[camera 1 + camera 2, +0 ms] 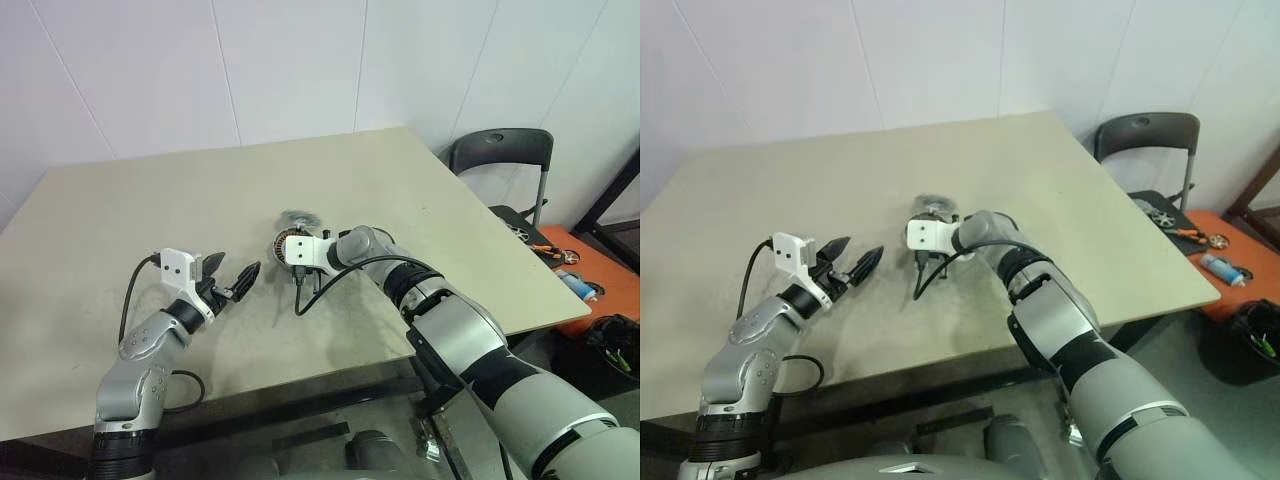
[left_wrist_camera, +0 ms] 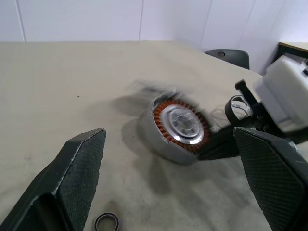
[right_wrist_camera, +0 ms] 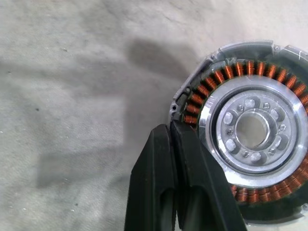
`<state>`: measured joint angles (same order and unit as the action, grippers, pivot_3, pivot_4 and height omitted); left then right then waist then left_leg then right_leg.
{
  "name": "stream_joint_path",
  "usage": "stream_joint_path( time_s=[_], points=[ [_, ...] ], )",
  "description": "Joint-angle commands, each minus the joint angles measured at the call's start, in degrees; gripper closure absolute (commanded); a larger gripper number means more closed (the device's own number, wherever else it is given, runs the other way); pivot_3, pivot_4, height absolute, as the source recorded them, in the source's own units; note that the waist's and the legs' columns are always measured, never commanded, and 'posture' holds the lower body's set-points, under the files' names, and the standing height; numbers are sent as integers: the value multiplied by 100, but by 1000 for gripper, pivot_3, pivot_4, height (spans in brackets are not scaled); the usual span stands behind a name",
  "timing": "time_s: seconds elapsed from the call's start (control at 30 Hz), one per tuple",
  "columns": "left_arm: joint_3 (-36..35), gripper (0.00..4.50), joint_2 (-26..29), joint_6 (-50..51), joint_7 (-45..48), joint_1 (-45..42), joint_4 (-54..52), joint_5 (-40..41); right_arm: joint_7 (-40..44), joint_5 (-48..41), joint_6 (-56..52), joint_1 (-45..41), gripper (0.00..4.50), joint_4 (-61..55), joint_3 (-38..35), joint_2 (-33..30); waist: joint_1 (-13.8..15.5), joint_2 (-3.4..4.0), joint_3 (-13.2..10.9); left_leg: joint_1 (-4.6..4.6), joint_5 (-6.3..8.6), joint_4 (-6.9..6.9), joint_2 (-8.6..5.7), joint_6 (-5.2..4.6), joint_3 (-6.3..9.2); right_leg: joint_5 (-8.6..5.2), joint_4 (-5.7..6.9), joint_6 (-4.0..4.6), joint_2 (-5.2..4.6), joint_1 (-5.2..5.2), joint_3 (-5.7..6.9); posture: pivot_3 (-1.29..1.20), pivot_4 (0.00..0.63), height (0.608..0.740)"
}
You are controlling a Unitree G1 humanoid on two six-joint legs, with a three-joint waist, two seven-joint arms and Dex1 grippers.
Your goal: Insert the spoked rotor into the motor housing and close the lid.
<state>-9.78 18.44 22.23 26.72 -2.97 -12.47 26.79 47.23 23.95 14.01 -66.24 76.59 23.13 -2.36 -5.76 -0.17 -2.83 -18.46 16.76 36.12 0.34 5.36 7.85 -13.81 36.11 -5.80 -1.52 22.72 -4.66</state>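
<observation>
The motor housing (image 3: 250, 130), a squat silver cylinder with a ring of copper windings around a holed silver hub, sits mid-table (image 1: 283, 246) and leans toward me. My right gripper (image 3: 172, 126) is shut on its near rim, one finger outside the wall and one over the windings. My left gripper (image 1: 240, 262) hovers open to the left of the housing, pointing at it, with nothing between its fingers (image 2: 79, 168). A blurred grey round part (image 1: 296, 217) lies just behind the housing; I cannot tell whether it is the lid or the spoked rotor.
A tiny black ring (image 2: 107, 222) lies on the table (image 1: 150, 210) below the left gripper. A black cable (image 1: 312, 296) loops from the right wrist back to the right forearm. A dark chair (image 1: 500, 160) and an orange tray (image 1: 575, 280) of tools stand beyond the table's right edge.
</observation>
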Motion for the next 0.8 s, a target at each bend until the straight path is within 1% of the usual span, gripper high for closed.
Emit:
stream_joint_path(
  time_s=[0.03,0.13,0.27,0.3,0.37,0.47,0.57,0.63,0.7,0.8],
  points=[
    [8,0,-2,-48,-17,-161,-119,10,177,-108,91,-211,4468,-186,-111,78,-1,0,0,0,0,-1,0,0,0,0,0,0,0,0,0,0,0,740],
    [15,0,-18,-72,-11,-221,-34,-4,87,-47,69,-280,4468,-199,-82,83,-7,1,0,-1,0,-5,0,0,0,1,-1,2,0,3,0,0,0,740],
    [21,0,-46,-104,3,-282,53,-31,636,-96,158,-350,4468,-306,-75,16,-13,1,-1,-2,0,-6,0,0,-1,1,-2,2,0,4,0,0,0,740],
    [29,0,-54,-111,2,-293,67,-40,899,-67,250,-350,4468,-357,-14,-44,-13,1,-1,-2,0,-7,0,0,0,1,-3,2,0,4,0,0,0,740],
    [35,0,-70,-126,4,-306,93,-48,1908,-242,401,-322,4468,-631,-13,-191,-9,2,-2,-4,0,-6,0,0,0,1,-3,0,0,4,0,0,0,740],
    [42,0,-93,-159,21,-317,148,-70,2649,-433,482,-258,4468,-1127,-69,-421,-3,3,-3,-6,0,-5,0,0,0,-3,-6,-6,0,4,1,0,0,740],
    [49,0,-110,-185,37,-332,189,-97,3361,-477,744,-50,4468,-1813,83,-794,25,3,-5,-9,1,-3,0,1,0,-5,-7,-10,-1,5,2,0,0,740],
    [48,0,-114,-209,66,-350,238,-109,3944,-672,565,174,4468,-2462,129,-1015,23,3,-5,-9,1,-3,0,1,1,-10,-7,-18,-1,4,2,0,0,740],
    [51,0,-114,-231,99,-368,284,-119,4161,-739,372,353,4468,-2909,150,-1178,24,3,-4,-8,1,-2,0,1,1,-9,-6,-18,-1,4,2,0,0,740],
    [-18,0,-161,-184,63,-463,326,-29,4020,-618,241,610,4468,-3338,220,-1403,26,3,-5,-6,1,-2,0,1,0,-8,-4,-16,-1,5,1,0,0,740]
  ],
)
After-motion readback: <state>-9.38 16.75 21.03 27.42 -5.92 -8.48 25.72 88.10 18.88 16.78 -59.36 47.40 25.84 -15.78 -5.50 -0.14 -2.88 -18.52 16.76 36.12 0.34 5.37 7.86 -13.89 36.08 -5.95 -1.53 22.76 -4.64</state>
